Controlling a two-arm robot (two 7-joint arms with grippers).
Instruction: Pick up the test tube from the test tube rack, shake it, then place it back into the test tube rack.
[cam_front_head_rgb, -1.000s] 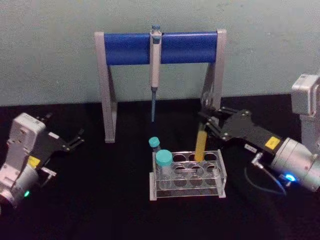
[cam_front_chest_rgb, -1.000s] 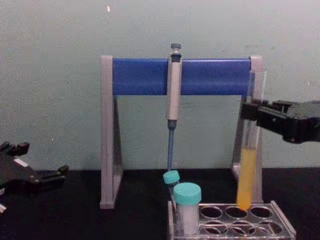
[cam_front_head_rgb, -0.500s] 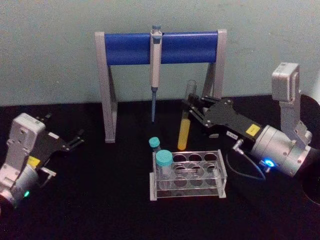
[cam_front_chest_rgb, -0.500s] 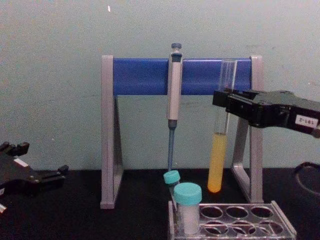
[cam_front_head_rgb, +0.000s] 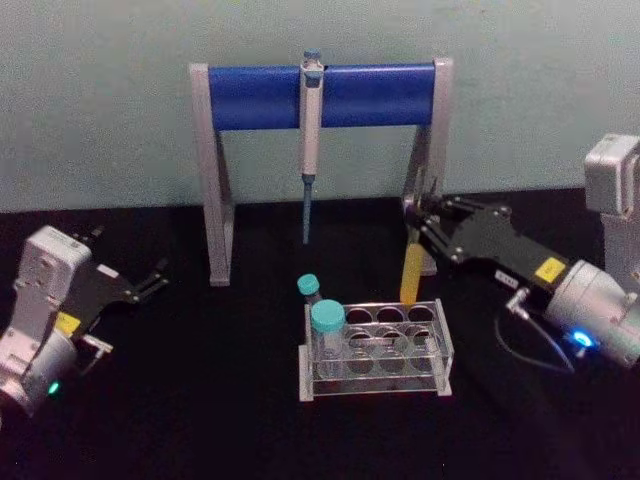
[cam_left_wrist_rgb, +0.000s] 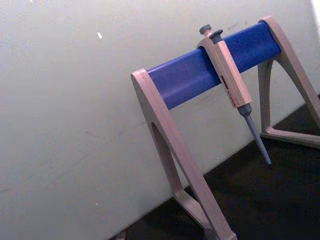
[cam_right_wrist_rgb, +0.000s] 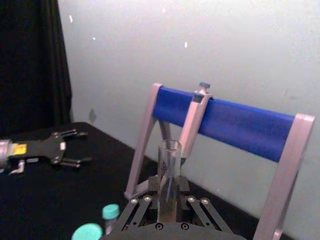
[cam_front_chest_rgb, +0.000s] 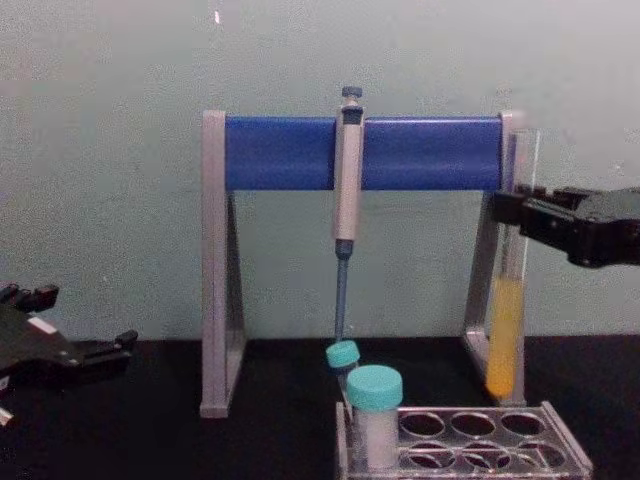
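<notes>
R pincer (cam_front_head_rgb: 416, 225) pinches thin round-bottomed glass test tube (cam_front_head_rgb: 410, 278) above clear plastic test tube rack (cam_front_head_rgb: 445, 347); L pincer (cam_front_head_rgb: 155, 278) spread.

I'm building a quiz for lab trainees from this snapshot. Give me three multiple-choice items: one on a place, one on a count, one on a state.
1. Where is the test tube relative to the test tube rack?
A. seated in a hole
B. held in the air by its far right corner
C. lying beside it
2. How many teal caps show?
A. one
B. two
C. four
3. What state is the left pincer in?
A. open, holding nothing
B. shut on a pipette
C. shut on a capped tube
Answers: B, the right pincer grips the tube, its bottom above the top plate; B, one large, one small; A, its fingers stand apart.
</notes>
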